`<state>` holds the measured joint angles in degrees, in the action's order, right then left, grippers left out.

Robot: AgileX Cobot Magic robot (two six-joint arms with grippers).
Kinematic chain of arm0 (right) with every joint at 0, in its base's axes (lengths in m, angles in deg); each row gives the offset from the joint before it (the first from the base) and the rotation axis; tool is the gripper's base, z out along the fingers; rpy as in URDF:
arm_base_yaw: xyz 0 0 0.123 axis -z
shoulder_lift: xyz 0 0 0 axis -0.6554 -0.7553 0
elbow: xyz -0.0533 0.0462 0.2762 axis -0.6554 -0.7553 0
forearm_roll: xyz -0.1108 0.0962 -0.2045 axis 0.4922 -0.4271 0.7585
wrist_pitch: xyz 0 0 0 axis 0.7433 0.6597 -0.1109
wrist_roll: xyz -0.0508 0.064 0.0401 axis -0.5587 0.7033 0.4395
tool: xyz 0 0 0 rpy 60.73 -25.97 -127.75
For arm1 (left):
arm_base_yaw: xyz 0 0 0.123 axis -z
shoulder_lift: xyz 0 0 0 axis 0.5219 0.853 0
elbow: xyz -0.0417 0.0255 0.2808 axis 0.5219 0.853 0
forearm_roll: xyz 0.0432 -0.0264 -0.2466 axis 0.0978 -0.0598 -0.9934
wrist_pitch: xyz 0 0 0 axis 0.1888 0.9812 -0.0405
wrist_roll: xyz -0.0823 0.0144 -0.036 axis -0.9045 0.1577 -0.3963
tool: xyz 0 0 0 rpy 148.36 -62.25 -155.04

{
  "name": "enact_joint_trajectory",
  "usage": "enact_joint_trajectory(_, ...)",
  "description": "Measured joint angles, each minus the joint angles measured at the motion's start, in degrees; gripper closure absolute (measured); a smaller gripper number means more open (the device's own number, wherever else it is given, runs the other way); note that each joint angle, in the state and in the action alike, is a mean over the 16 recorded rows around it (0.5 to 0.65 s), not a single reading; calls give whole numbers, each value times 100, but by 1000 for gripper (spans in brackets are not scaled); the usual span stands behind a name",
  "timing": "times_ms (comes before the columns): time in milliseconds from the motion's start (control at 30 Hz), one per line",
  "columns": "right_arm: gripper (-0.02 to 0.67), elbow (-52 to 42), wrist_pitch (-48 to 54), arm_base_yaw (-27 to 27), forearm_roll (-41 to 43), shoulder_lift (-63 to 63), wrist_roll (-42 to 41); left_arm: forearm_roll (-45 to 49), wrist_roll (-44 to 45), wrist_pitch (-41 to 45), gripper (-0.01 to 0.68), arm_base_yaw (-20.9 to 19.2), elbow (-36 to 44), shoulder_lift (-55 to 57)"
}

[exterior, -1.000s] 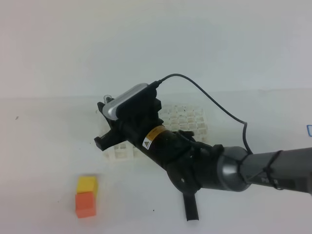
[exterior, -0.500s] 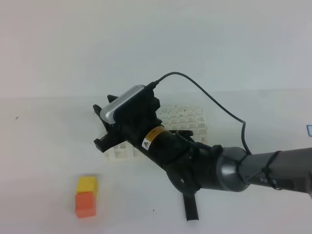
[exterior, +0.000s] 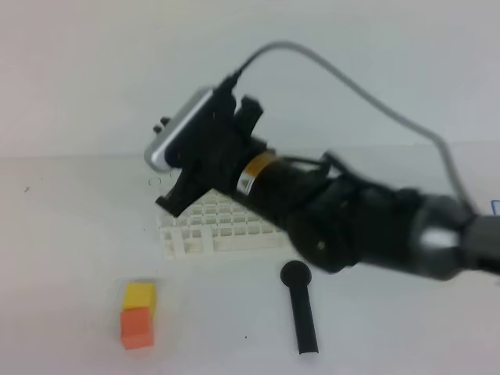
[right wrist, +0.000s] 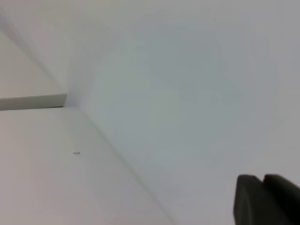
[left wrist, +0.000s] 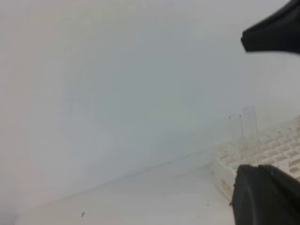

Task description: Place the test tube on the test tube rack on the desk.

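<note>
right arm lifted up off test tube rack [exterior: 219, 226] | test tube [left wrist: 250, 123] stands in rack below its fingers [exterior: 173, 201] | grip state unclear | placement looks done

Bright even light, faint shadows, soft focus (arm [exterior: 344, 226] motion-blurred)
</note>
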<state>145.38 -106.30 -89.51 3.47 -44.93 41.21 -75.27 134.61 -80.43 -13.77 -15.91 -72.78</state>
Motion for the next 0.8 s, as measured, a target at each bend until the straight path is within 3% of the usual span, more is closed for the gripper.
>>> enact_joint_trajectory(267,634,0,1539,0,-359,1676,-1587,0,0,0,674,0,0,0)
enact_joint_trajectory(533,649,0,2251,0,-693,3052,-2777,0,0,0,674,0,0,0)
enact_joint_trajectory(800,650,0,1773,0,-772,3569,-3221,0,0,4,674,0,0,0)
